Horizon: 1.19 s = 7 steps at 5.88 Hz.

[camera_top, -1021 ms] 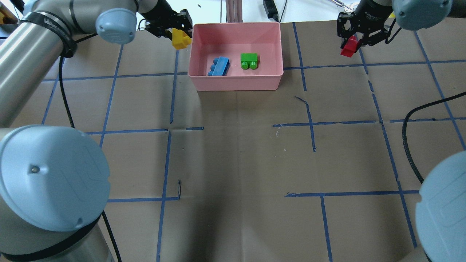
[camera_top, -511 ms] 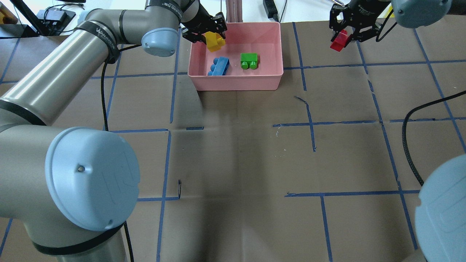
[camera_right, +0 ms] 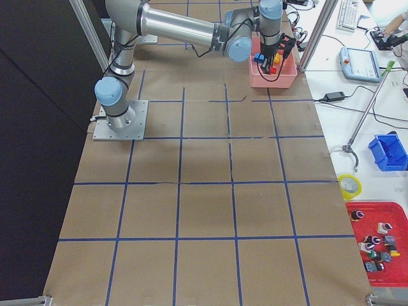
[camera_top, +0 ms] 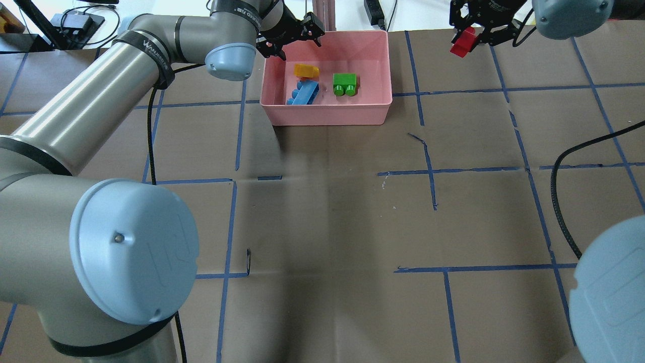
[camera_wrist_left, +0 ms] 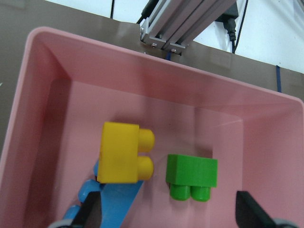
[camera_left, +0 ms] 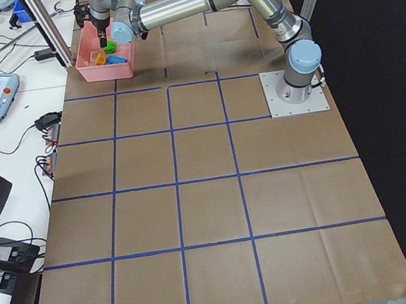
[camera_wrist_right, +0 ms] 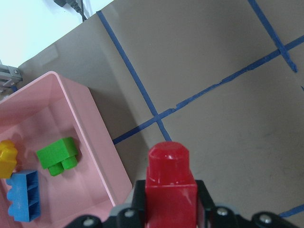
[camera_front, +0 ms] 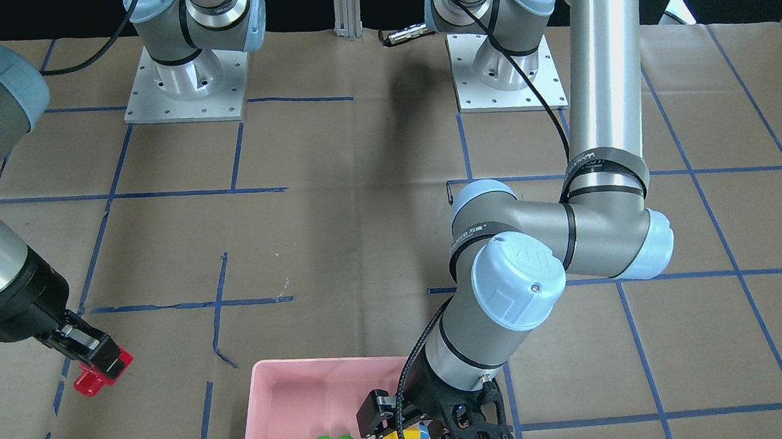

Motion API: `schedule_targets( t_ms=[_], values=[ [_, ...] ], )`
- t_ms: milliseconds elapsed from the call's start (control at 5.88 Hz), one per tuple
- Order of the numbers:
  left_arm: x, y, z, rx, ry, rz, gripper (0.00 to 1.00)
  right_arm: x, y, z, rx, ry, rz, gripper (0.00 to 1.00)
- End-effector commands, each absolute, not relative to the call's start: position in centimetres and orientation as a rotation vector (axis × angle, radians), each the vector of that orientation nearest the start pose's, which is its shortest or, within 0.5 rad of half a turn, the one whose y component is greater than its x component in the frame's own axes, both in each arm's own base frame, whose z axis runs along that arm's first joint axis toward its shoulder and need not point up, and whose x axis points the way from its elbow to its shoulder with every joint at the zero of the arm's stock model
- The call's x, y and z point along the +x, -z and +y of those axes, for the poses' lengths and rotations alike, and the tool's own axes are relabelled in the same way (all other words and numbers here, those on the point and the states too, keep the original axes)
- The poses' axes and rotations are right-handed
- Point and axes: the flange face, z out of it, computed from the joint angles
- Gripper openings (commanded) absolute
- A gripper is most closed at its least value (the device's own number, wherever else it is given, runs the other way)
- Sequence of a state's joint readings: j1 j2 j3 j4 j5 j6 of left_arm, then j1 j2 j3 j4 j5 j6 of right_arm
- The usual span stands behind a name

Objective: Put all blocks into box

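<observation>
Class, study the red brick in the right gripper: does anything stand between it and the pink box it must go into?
Nothing visible does. Only bare table lies between the red brick, held in the right gripper, and the pink box. The box floor beside the green brick is free.

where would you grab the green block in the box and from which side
Likely the green block by its square body, not the round studs, straight from above. It lies on its side, with bare box floor off both flat ends for the jaws.
</observation>
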State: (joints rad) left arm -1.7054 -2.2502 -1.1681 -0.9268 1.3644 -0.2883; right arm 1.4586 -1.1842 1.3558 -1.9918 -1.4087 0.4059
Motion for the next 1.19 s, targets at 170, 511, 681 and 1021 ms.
schedule_targets(
  t_ms=[170,511,681,1021],
  values=[
    [-10.0,-42.8,-69.8,0.035,0.280,3.234,0.99,14.8,-39.5,-69.5,0.683,0.425,2.787,0.07],
    [-5.0,-46.9,-63.5,0.212,0.144,3.099,0.99,21.8,-36.6,-72.7,0.685,0.426,2.748,0.07],
    [-6.2,-47.6,-59.9,0.197,0.142,3.103,0.99,24.5,-35.5,-74.9,0.733,0.424,2.713,0.08],
    [-11.3,-49.8,-55.0,0.091,0.174,3.192,0.99,28.5,-34.0,-74.7,0.675,0.399,2.726,0.08]
  ],
)
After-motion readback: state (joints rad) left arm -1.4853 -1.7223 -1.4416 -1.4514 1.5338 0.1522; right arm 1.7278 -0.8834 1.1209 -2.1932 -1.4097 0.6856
